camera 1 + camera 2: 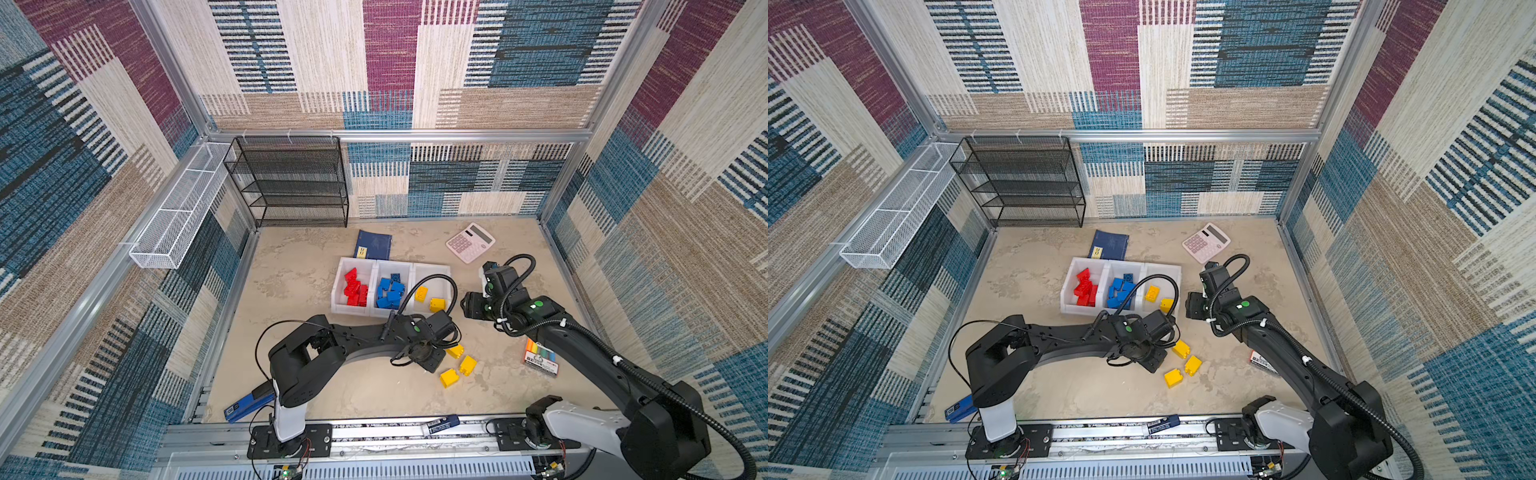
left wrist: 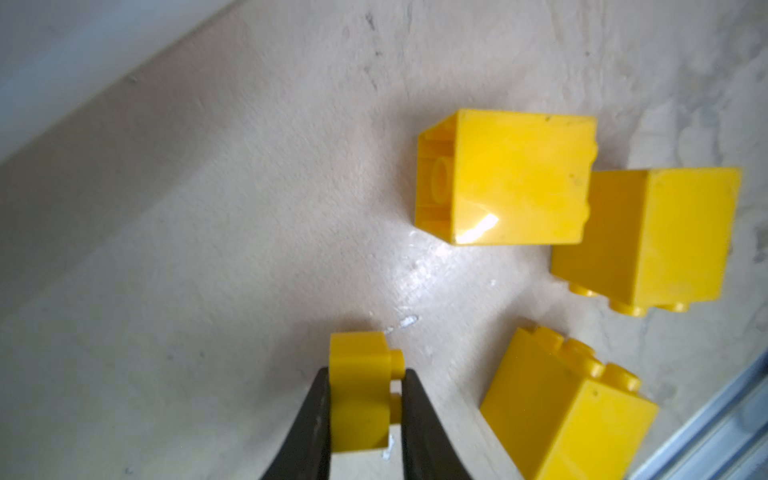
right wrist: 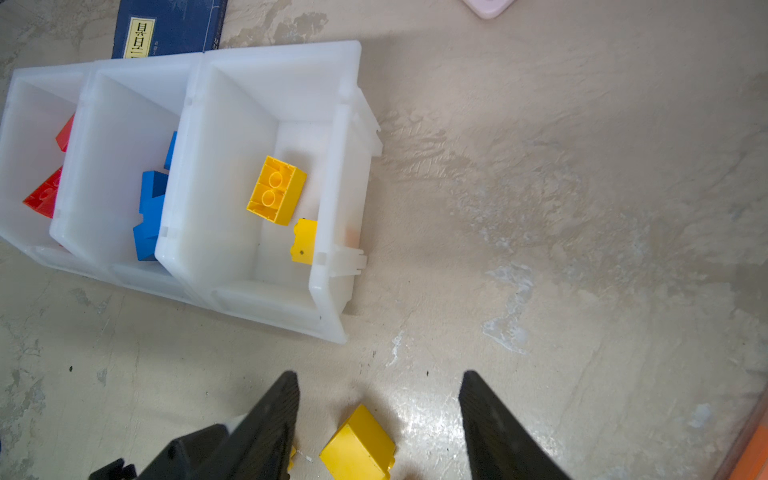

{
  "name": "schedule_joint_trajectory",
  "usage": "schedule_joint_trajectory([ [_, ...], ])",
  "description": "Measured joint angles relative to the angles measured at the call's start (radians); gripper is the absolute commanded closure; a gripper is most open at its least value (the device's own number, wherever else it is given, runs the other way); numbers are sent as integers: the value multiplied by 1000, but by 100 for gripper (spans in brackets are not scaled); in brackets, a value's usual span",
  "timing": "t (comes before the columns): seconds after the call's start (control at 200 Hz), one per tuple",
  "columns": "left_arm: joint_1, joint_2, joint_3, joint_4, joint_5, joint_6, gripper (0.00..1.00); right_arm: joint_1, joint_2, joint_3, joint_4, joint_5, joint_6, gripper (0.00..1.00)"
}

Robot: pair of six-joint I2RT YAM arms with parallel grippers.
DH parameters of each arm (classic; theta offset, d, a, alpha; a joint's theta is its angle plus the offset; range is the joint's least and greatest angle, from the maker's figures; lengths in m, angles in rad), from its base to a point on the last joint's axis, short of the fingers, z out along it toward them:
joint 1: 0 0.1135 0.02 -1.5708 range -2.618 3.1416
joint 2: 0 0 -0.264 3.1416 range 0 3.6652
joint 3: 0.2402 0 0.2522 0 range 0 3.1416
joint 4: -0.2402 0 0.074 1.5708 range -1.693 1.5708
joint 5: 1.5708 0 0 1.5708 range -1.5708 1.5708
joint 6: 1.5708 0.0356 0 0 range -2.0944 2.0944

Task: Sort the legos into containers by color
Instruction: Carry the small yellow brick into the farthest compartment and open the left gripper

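Bright, even light in both top views, walls bowing at the edges; soft shadows under the left arm [image 1: 357, 336] on the table [image 1: 353, 399]; in the left wrist view glare hits a large yellow lego [image 2: 505, 178]; the small yellow lego [image 2: 359, 390] nearest the lens blurs.

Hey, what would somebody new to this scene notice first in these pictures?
Mid-table, three joined white bins hold red bricks, blue bricks and two yellow ones, left to right. Just in front, the left tool is shut on a small yellow brick, beside three loose yellow bricks.
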Motion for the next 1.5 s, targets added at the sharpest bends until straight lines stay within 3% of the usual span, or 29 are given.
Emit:
schedule_joint_trajectory([
  [0.326,126,-53,134,-26,-8,58,78,0,-18,-5,-9,-2,0,35],
  [0.721,265,135,414,-50,-27,181,75,0,-58,-33,-23,-10,18,36],
  [0.907,282,190,474,-78,-30,195,58,0,-62,-33,-24,-10,19,36],
  [1.027,288,192,479,-87,-33,195,52,0,-62,-33,-30,-10,19,35],
  [1.257,290,142,434,-85,-50,195,51,0,-56,-33,-31,-11,19,35],
  [1.502,315,-78,186,-47,-50,173,50,0,-48,-33,-39,-11,18,36],
])
